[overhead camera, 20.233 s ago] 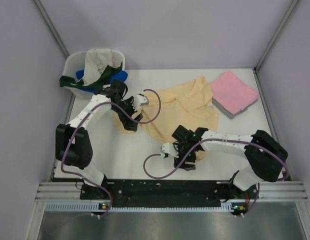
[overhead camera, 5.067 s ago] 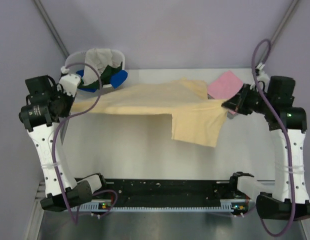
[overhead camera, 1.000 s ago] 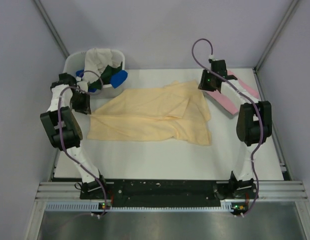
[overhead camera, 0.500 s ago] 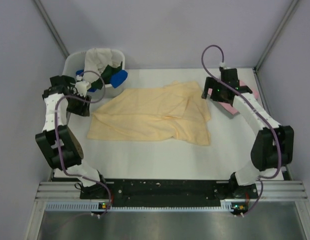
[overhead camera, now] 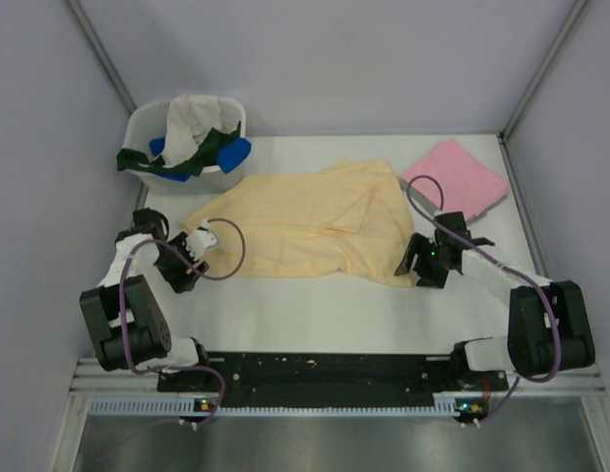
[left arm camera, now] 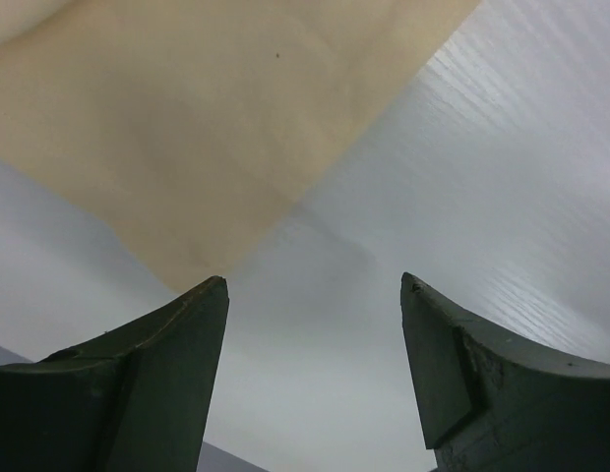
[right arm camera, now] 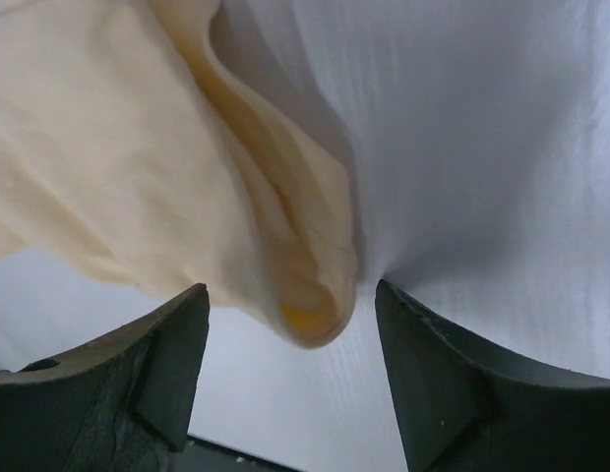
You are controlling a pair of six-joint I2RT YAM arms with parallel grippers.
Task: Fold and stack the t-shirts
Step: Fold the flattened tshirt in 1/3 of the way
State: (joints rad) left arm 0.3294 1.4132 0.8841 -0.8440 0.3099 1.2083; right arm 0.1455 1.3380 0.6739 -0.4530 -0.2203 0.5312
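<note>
1. Left hand (left arm camera: 315, 290): fingers apart, empty. A corner of the peach-yellow shirt (overhead camera: 305, 216) lies just ahead of its tips.
2. Right hand (right arm camera: 290, 295): fingers apart, rolled hem corner between them, unclamped.
3. Handling: light, limp cloth that is likely to sag. Pinch both near corners.
4. Room: bare bench (overhead camera: 285, 315) behind both hands; pink shirt (overhead camera: 455, 182) beyond the right hand.

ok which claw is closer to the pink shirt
Right. The right claw is at the near right corner of the yellow shirt, just this side of the pink shirt; the left claw is far across the table, by the yellow shirt's left edge.
</note>
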